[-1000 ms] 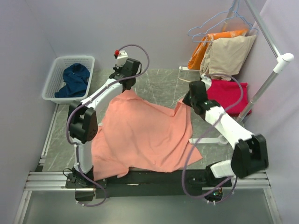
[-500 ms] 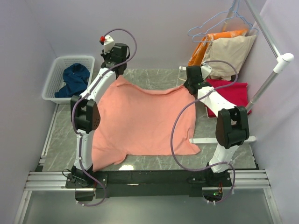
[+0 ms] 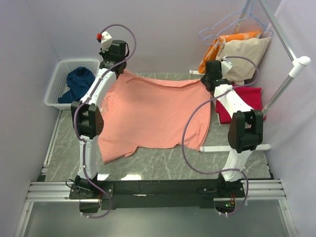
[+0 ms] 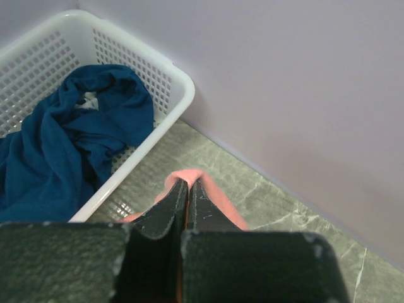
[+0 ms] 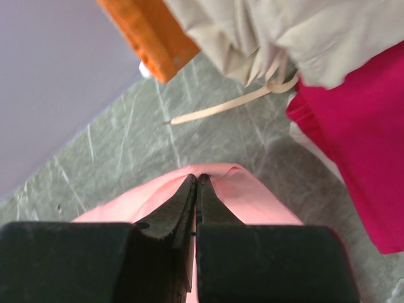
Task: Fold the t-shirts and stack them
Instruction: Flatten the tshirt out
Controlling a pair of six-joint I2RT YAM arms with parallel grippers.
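We have the salmon-pink t-shirt (image 3: 158, 111) spread over the middle of the overhead frame. Its top edge is stretched between our two arms and the rest lies on the grey marbled table (image 3: 168, 158). The left gripper (image 4: 188, 183) has its fingers pressed together on a small peak of pink cloth at the shirt's upper left corner. The right gripper (image 5: 196, 180) is pinched the same way on the upper right corner.

Both holds look thin to us, with only a sliver of fabric showing past each pair of fingertips. A hard pull outward could drag a corner free and drop that side in a heap.

Our left wrist sits near the white basket (image 4: 158, 82) holding the navy-blue t-shirt (image 4: 69, 145), in the upper left of the overhead frame. A swing further that way could knock its rim.

Our right wrist is near the cream drawstring (image 5: 233, 104) of the beige garment (image 5: 303, 31) and the crimson-red t-shirt (image 5: 360, 151) at the right. Moving further right might snag the cord or lay pink cloth over the red.

The shirt's lower left corner (image 3: 111, 153) looks rumpled, so folding before it is smoothed would likely lock in a crease and leave a lopsided stack
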